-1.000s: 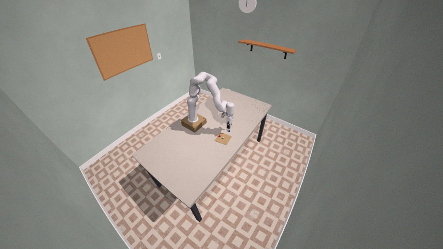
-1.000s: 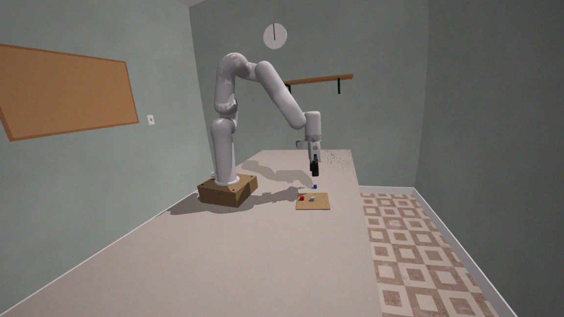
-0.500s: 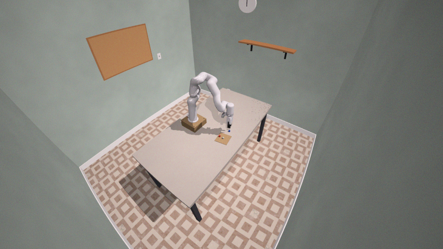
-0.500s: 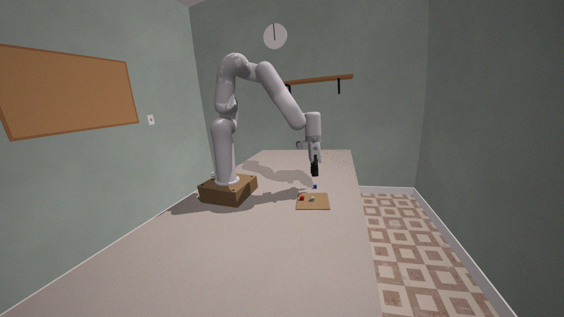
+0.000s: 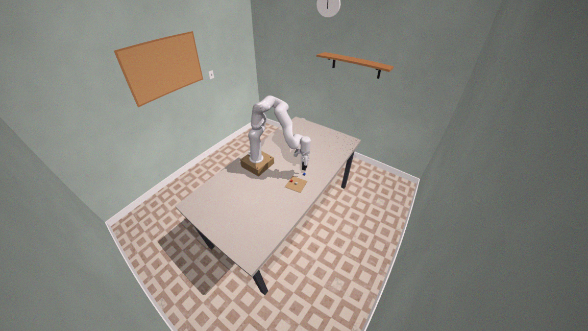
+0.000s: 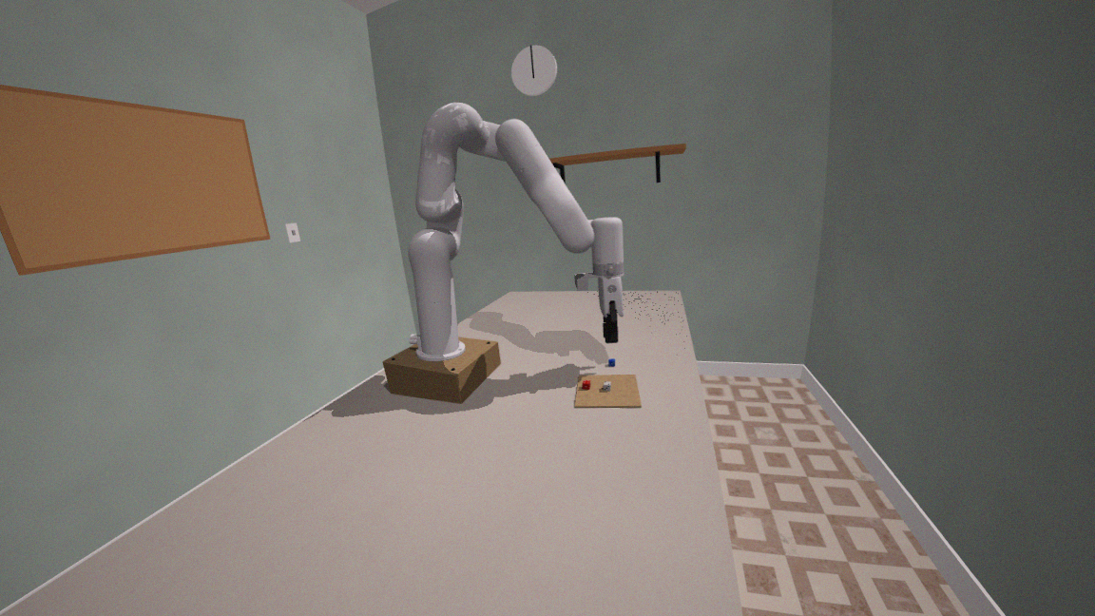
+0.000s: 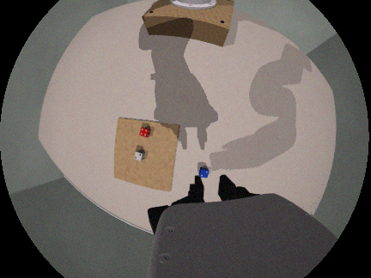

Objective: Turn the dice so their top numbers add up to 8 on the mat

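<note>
The tan mat (image 5: 298, 188) (image 6: 624, 398) (image 7: 156, 176) lies on the table. A red die (image 5: 291, 180) (image 6: 586, 385) (image 7: 144, 132) and a white die (image 5: 295, 183) (image 6: 606, 387) (image 7: 139, 155) sit on it, apart. The red die shows several white pips in the wrist view. A blue die (image 5: 304, 173) (image 6: 611, 363) (image 7: 203, 172) sits on the table, off the mat. All three look flat; their top numbers are too small to read surely. My gripper (image 5: 304, 169) (image 6: 610, 339) (image 7: 209, 184) is partly open and empty, pointing down above the blue die, with a gap between its fingertips.
The arm stands on a wooden base block (image 5: 257, 163) (image 6: 429, 375) (image 7: 189, 26) on the table (image 5: 238, 214) (image 6: 459, 490) (image 7: 86, 86). Arm shadows fall across the table near the mat and the blue die. The table edge runs beyond the mat, on the side away from the base.
</note>
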Controlling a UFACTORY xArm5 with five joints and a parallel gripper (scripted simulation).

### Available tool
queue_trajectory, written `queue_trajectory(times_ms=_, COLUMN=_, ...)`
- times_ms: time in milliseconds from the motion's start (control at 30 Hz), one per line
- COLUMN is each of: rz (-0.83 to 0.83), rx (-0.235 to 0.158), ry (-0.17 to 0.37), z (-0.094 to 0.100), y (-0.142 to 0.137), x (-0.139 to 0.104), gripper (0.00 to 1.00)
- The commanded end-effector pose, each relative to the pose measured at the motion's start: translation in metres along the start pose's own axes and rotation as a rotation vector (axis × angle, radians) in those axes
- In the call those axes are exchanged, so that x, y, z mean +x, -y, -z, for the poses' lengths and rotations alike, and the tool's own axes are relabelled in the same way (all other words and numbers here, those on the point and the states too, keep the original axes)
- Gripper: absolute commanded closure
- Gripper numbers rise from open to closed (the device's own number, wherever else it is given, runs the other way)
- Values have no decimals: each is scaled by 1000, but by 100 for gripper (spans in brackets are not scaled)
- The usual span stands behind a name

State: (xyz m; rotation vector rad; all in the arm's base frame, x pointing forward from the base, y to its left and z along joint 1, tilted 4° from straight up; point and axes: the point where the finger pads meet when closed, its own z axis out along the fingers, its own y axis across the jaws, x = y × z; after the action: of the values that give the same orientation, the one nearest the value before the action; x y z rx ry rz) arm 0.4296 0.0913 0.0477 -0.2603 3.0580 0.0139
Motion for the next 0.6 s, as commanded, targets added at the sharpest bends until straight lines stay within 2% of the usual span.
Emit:
queue_trajectory(times_ms=0, rz=0, rx=0, ry=4, z=1, y=0, x=-1, gripper=69)
queue_trajectory(times_ms=567, rz=0, rx=0, ry=4, z=-5, y=0, x=-1, gripper=69)
